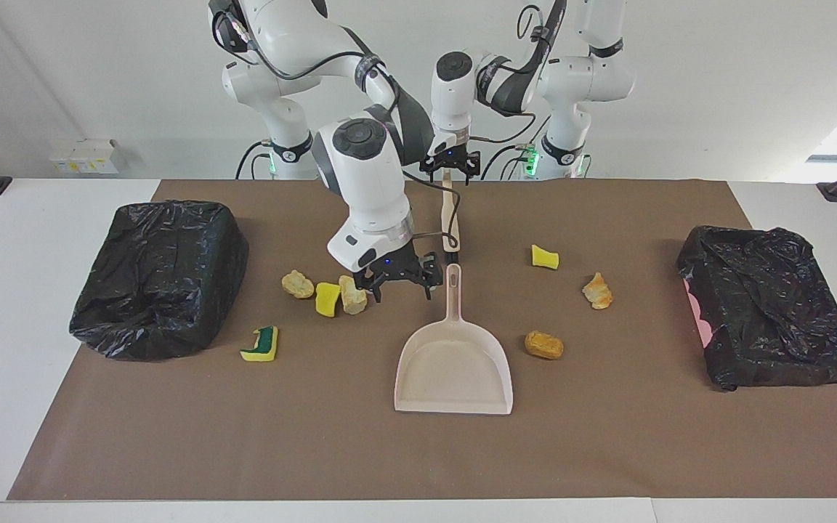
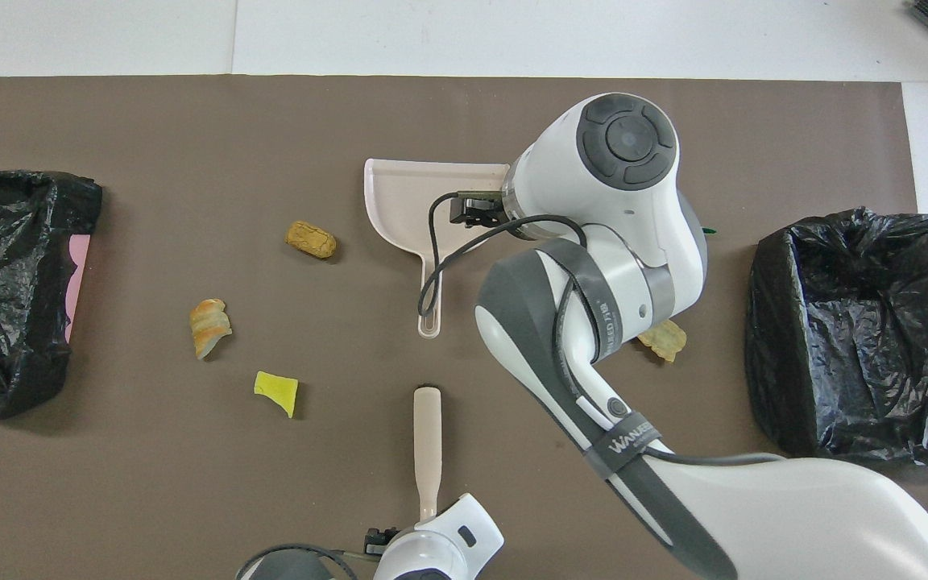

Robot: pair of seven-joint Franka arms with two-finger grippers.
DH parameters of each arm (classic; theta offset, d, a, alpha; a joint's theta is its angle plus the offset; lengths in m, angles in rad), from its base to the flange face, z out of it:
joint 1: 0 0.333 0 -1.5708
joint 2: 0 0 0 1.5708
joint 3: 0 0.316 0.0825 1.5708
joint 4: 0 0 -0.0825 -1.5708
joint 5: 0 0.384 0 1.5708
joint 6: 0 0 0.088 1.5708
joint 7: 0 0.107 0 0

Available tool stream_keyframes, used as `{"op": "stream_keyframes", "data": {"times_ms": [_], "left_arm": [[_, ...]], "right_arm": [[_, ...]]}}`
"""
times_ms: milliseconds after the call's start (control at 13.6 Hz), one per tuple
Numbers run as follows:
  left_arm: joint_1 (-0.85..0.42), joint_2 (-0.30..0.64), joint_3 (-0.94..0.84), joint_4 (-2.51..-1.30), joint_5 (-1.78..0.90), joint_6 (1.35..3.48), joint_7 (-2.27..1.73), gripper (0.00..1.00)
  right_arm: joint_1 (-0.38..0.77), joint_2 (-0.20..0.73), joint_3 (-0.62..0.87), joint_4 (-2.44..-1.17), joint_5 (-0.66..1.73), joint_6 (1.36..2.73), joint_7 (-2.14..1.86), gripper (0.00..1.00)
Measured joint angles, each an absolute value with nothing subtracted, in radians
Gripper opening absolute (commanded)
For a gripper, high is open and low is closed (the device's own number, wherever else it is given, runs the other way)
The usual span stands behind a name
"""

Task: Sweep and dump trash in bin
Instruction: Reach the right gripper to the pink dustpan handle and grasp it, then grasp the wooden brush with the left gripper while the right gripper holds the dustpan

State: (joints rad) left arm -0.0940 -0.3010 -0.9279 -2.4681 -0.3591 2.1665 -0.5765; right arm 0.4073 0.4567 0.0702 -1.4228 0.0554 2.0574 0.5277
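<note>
Beige plastic dustpan lies flat on brown paper, its slim handle toward the brush. Right gripper hangs over the edge of the pan, fingers spread. Left gripper sits over the brush handle; its grip I cannot tell. Spongy and rocky trash lies scattered between two crinkled black bins.

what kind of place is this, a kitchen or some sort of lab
Most likely a robotics lab, not a kitchen: two white Franka arms stand at a table covered with brown paper, trash bits are laid out around a beige dustpan, and a bin lined with a black bag sits at each end.
</note>
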Motion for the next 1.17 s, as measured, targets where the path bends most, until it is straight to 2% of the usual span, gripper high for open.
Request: {"op": "stream_keyframes", "data": {"times_ms": [73,293,366,440,586,806,880,1026,1099,1173], "left_arm": [[-0.094,-0.291,-0.927,-2.468,-0.359,2.167,-0.577,0.66],[-0.094,-0.276,-0.927,-2.468,-0.359,2.167,-0.577,0.55],[-0.094,-0.275,-0.927,-2.468,-0.359,2.167,-0.578,0.43],[-0.094,-0.275,-0.927,-2.468,-0.359,2.167,-0.579,0.41],[-0.093,-0.275,-0.927,-2.468,-0.359,2.166,-0.582,0.23],[-0.089,-0.273,-0.926,-2.469,-0.359,2.162,-0.582,0.03],[-0.087,-0.273,-0.925,-2.468,-0.359,2.157,-0.582,0.0],[-0.082,-0.274,-0.919,-2.463,-0.359,2.134,-0.582,0.0],[-0.076,-0.276,-0.915,-2.456,-0.359,2.113,-0.582,0.0],[-0.067,-0.28,-0.907,-2.446,-0.357,2.078,-0.582,0.0]], "right_arm": [[0.421,0.472,0.07,-1.413,0.055,2.067,0.559,1.0],[0.462,0.519,0.07,-1.385,0.055,2.08,0.63,1.0],[0.475,0.53,0.07,-1.384,0.053,2.089,0.646,1.0],[0.486,0.538,0.07,-1.384,0.052,2.091,0.657,1.0],[0.504,0.548,0.07,-1.384,0.04,2.091,0.676,1.0],[0.521,0.566,0.07,-1.389,0.017,2.09,0.682,1.0],[0.526,0.577,0.07,-1.39,0.013,2.09,0.682,1.0],[0.532,0.601,0.07,-1.395,0.013,2.09,0.682,0.98],[0.532,0.608,0.07,-1.401,0.013,2.09,0.682,0.87],[0.532,0.611,0.07,-1.408,0.013,2.09,0.681,0.83]]}}
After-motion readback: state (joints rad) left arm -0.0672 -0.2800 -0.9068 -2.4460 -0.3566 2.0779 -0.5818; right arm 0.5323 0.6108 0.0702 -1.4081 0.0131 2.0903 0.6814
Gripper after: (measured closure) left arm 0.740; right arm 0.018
